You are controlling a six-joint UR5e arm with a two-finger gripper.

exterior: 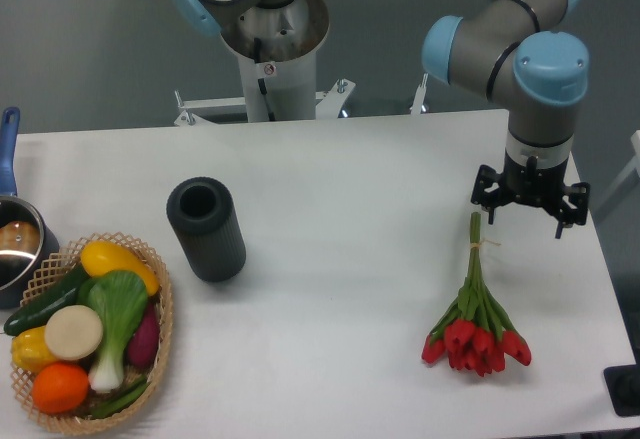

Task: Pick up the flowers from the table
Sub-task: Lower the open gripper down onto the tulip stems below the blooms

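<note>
White table point(330, 169) holds, at lower left, a wicker basket point(160, 344) of mixed vegetables, while the flowers point(478, 321) lie at lower right, stem ends just below the gripper point(530, 209), its fingers spread and empty

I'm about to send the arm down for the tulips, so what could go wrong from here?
1. The pincer sits up and to the right of the stem ends, not over the flowers; a straight descent could miss.
2. The stems are thin and flat on the table, so the fingers may hit the tabletop or catch only a few.
</note>
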